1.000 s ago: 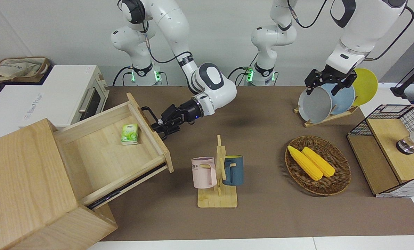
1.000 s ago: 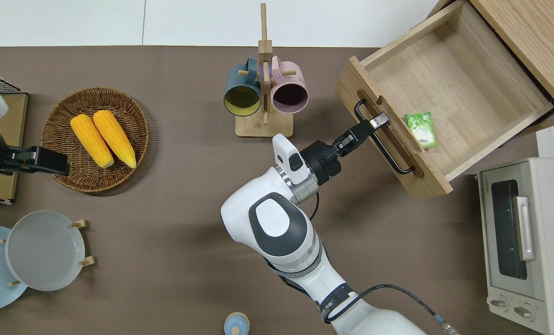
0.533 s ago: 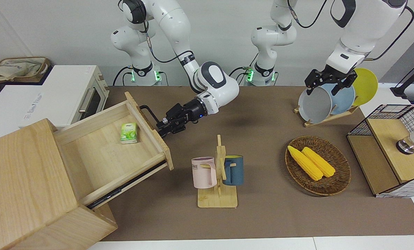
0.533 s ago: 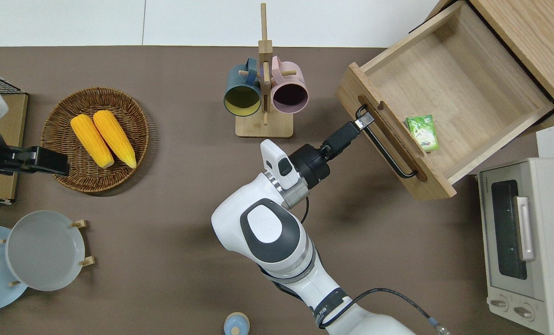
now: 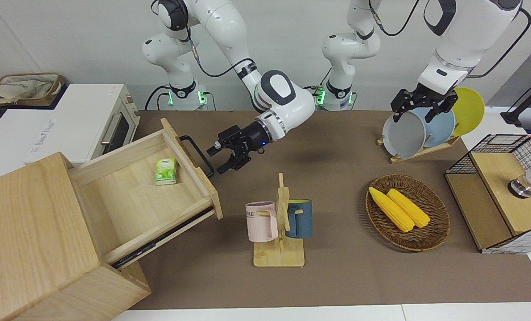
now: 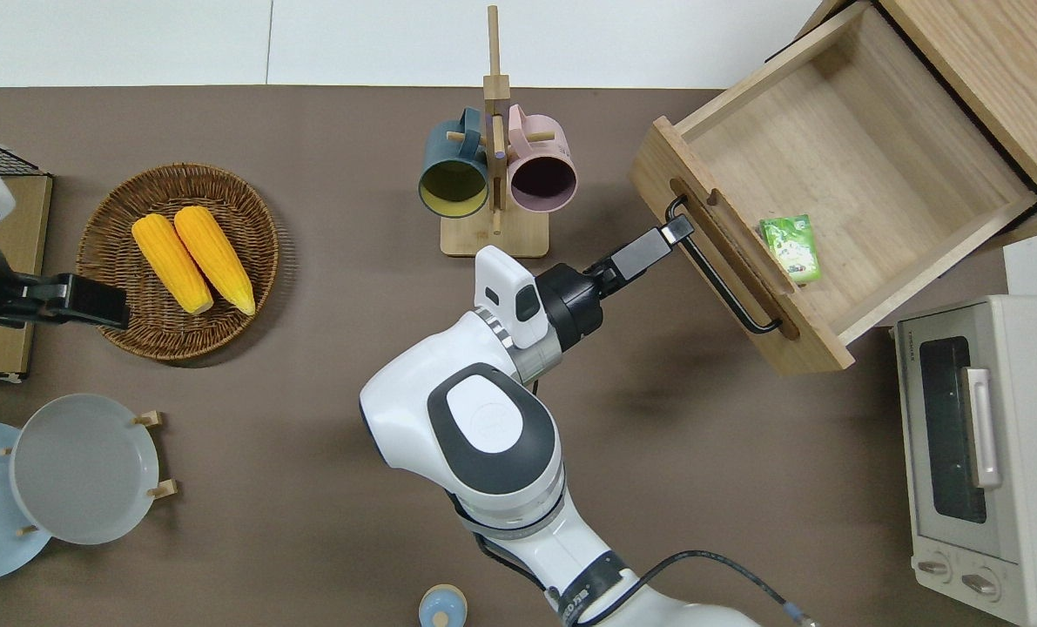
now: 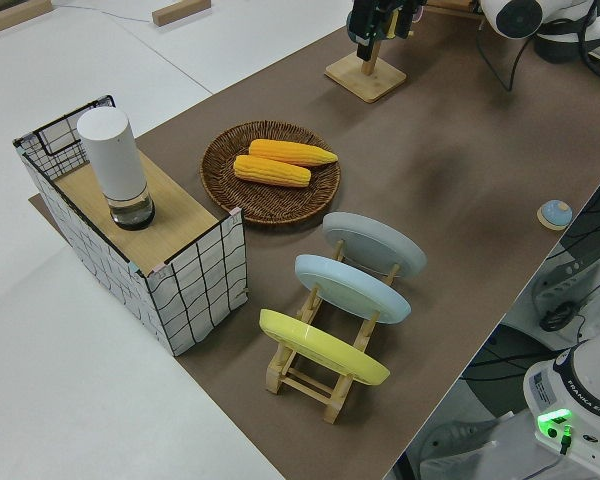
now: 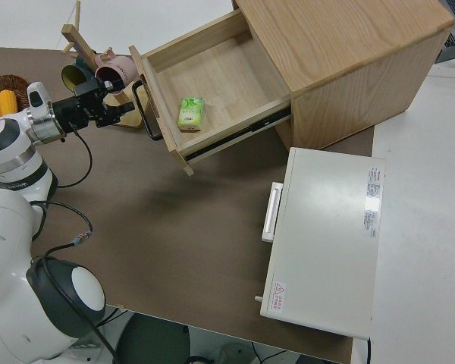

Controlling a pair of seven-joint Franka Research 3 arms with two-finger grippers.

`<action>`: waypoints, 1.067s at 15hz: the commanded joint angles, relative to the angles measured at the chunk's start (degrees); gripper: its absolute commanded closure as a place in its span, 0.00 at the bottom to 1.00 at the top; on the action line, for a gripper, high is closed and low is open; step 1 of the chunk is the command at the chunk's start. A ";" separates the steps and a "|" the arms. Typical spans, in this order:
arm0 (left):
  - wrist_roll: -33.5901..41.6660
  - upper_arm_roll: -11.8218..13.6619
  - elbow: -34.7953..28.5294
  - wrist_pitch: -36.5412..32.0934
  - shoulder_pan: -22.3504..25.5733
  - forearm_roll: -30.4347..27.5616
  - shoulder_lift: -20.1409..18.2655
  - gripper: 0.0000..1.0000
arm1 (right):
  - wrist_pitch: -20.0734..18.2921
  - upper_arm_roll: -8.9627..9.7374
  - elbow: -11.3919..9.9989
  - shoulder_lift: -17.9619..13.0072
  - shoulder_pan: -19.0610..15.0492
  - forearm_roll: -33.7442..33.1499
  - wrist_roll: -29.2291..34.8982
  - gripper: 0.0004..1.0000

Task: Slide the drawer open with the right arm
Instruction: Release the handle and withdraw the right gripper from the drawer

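The drawer (image 5: 131, 200) of the big light wooden cabinet (image 5: 29, 232) is pulled far out, and a green packet (image 5: 166, 171) lies in it. Its black bar handle (image 5: 197, 155) is free. My right gripper (image 5: 217, 159) is open and empty, just off the handle, level with it and not touching. In the overhead view the right gripper (image 6: 679, 229) is close to the end of the handle (image 6: 723, 270) that lies farther from the robots, and the drawer (image 6: 849, 148) shows the packet on its floor. The right side view shows the gripper (image 8: 125, 108) beside the handle (image 8: 150, 114). The left arm is parked.
A wooden mug rack (image 5: 279, 223) with a pink and a blue mug stands near the drawer front. A white toaster oven (image 5: 82, 120) sits beside the cabinet, nearer to the robots. A wicker basket (image 5: 408, 211) with corn, a plate rack (image 5: 421, 129) and a wire-grid cabinet (image 5: 501, 191) are toward the left arm's end.
My right gripper has let go of the bar handle, opened and drawn back from it toward the middle of the table. The drawer stays pulled out. The left arm has not moved.
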 commanded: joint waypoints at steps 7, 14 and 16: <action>-0.60 0.02 0.49 -1.03 -0.39 1.02 -0.25 0.01 | 0.16 -0.21 7.72 -13.19 -4.32 32.72 0.93 0.01; -0.60 0.02 0.58 -1.03 -0.39 1.02 -0.25 0.01 | -0.19 -0.65 7.72 -24.72 -20.31 55.66 -12.06 0.01; -0.60 0.02 0.58 -1.03 -0.39 1.02 -0.25 0.01 | -0.01 -0.92 7.46 -25.34 -25.41 61.03 -16.11 0.01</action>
